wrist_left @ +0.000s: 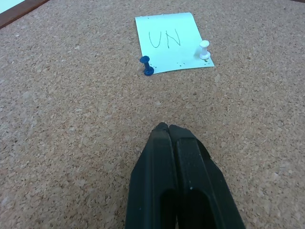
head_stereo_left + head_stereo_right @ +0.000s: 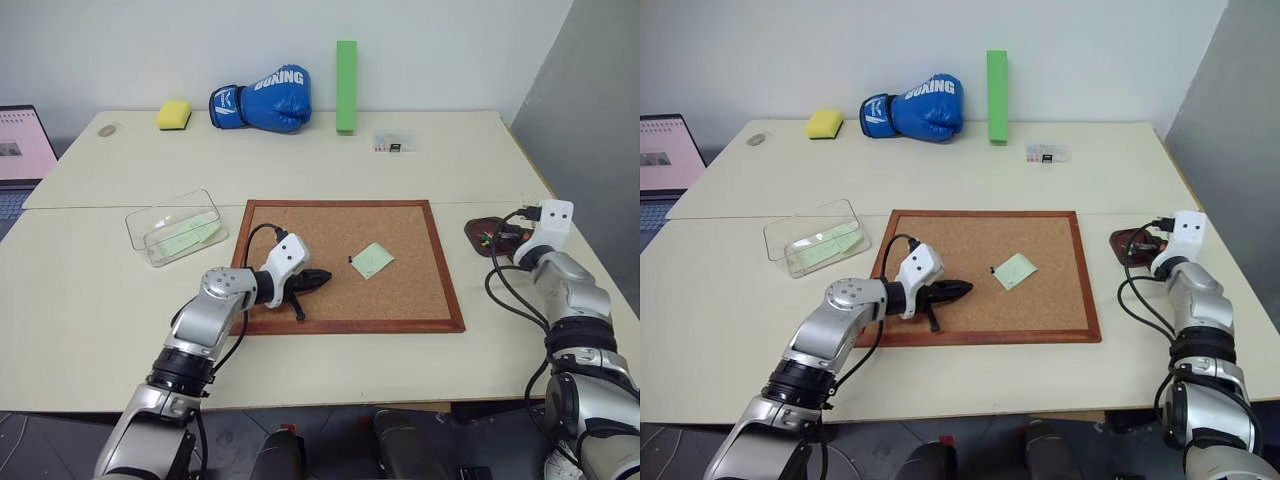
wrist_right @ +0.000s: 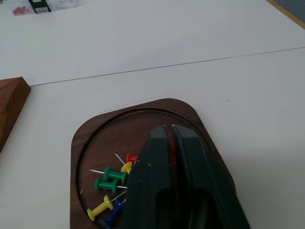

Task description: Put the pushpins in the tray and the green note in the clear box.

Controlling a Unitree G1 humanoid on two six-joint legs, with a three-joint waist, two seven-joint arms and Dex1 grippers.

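Observation:
The green note (image 2: 372,260), marked "UN", lies on the cork board (image 2: 410,300). A blue pushpin (image 1: 148,67) and a white pushpin (image 1: 204,49) stand at its edges. My left gripper (image 2: 325,278) rests shut and empty just above the board, a short way left of the note. The tray (image 3: 86,138) sits at the table's right edge and holds several coloured pushpins (image 3: 110,179). Over it hovers my right gripper (image 3: 170,128), its jaws nearly together with a bit of red pushpin (image 3: 172,152) showing between them. The clear box (image 2: 140,222) stands left of the board with pale green slips inside.
Along the back of the table are a yellow sponge (image 2: 174,114), a blue boxing glove (image 2: 262,100), a tall green block (image 2: 346,86) and a tiny clear case (image 2: 394,142). A laptop (image 2: 20,150) sits at the far left.

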